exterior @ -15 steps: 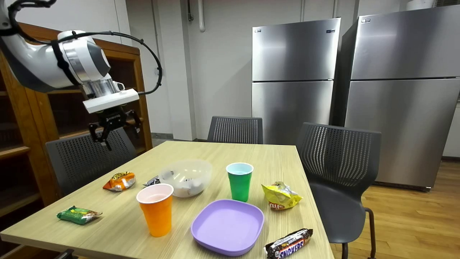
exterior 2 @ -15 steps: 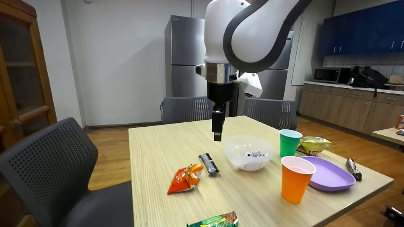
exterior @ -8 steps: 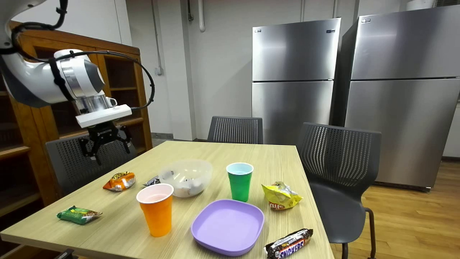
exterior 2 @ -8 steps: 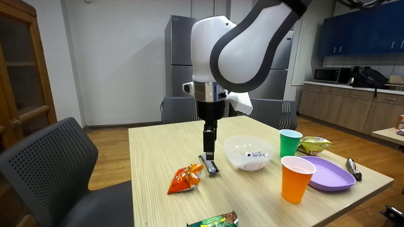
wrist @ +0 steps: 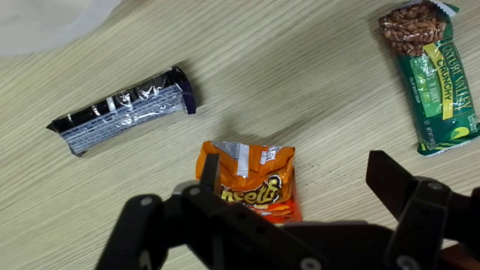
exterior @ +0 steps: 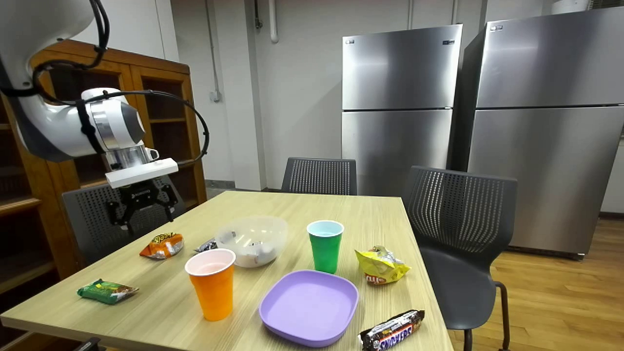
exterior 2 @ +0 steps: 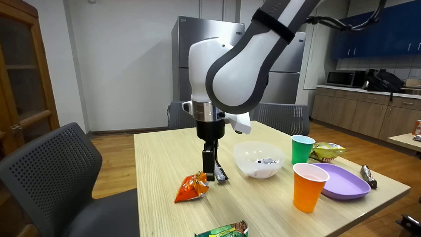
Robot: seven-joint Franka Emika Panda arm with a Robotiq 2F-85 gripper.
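My gripper [wrist: 295, 168] stands wide open above the table, with nothing held between its fingers. In the wrist view an orange Cheetos bag [wrist: 262, 157] lies below, partly covered by the left-hand finger [wrist: 210, 170] and overlapping the gap. That bag [exterior: 163, 246] is the nearest thing under the gripper [exterior: 148, 223] in an exterior view. A dark wrapped bar [wrist: 125, 108] lies beside it, toward the translucent bowl [wrist: 86, 22]. To the other side rests a green Nature Valley packet [wrist: 431, 82]. The gripper [exterior 2: 209, 177] overlaps part of the Cheetos bag [exterior 2: 190, 189] in an exterior view.
On the table [exterior: 161, 302] stand an orange cup [exterior: 212, 292], a green cup [exterior: 325, 251] and a purple plate [exterior: 309, 307]. A yellow chip bag [exterior: 381, 265] and a Snickers bar [exterior: 392, 331] lie near one edge. Chairs [exterior 2: 52, 174] surround the table.
My gripper has come down toward the table, shifting left in both exterior views, closer to the Cheetos bag. It has stayed open, and the items on the table have not moved.
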